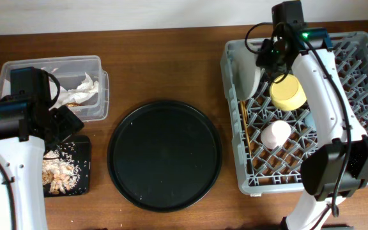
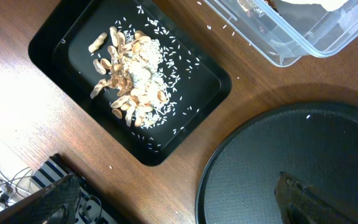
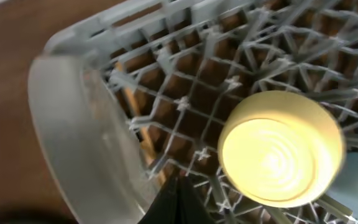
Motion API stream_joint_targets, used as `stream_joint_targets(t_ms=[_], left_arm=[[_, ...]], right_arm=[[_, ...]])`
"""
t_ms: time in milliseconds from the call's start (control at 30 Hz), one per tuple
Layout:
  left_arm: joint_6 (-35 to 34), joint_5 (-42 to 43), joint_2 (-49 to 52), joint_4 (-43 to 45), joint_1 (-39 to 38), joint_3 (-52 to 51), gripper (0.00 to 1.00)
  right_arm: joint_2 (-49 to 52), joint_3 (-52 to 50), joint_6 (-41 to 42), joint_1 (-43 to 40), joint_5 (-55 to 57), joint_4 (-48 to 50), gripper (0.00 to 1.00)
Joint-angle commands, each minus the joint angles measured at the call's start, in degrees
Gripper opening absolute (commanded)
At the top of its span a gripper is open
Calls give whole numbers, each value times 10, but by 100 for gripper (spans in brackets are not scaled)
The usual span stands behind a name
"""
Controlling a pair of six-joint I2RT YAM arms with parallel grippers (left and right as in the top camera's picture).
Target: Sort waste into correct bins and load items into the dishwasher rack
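Over on the left, the left gripper hangs above the table with its two fingers spread wide and nothing between them. Below it sits the shallow black tray, holding the beige food scraps in a loose heap with pale grains scattered round. Just beyond it is the clear tub, crumpled tissue inside. The large round black tray lies between the bins and the dishwasher rack.

On the right, the right gripper is above the rack's far-left corner, its fingers pressed together to a dark point, with nothing visible between them. The grey-white plate stands on edge against the rack wall just beside it. The chopsticks lie along the grid next to the plate. The yellow bowl rests upside down on the pegs. The pink cup sits further along, with the light-blue cup half hidden behind the arm.
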Motion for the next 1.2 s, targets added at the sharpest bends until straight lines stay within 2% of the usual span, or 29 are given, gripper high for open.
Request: stream_joint_targets(t_ms=[0, 200, 267, 300, 400, 567, 600, 633, 733, 833, 1100, 1167], left_arm=[[0, -4, -3, 0, 2, 3, 99], [0, -4, -3, 0, 2, 3, 99], [0, -4, -3, -1, 2, 3, 99], [0, -4, -3, -1, 2, 3, 99], [0, -4, -3, -1, 2, 3, 99], [0, -4, -3, -1, 2, 3, 99], [0, -4, -3, 0, 2, 3, 99], [0, -4, -3, -1, 2, 3, 99], [0, -4, -3, -1, 2, 3, 99], [0, -4, -3, -1, 2, 3, 99], [0, -4, -3, 0, 2, 3, 99], [0, -4, -3, -1, 2, 3, 99]], right_arm=[[-47, 3, -37, 3, -70, -3, 4], [-203, 2, -33, 1, -69, -82, 5], [-254, 2, -33, 1, -67, -140, 14], [-284, 2, -33, 1, -65, -199, 22], [-323, -7, -33, 2, -59, -322, 25], [-458, -165, -35, 2, -59, -315, 28], [-498, -217, -17, 2, -59, -311, 42], [-534, -269, 0, 2, -63, -312, 99], [-587, -374, -1, 2, -98, -324, 98], [-594, -451, -1, 2, -119, -323, 99], [-496, -467, -6, 2, -112, -321, 99], [-467, -467, -5, 2, -120, -283, 99]])
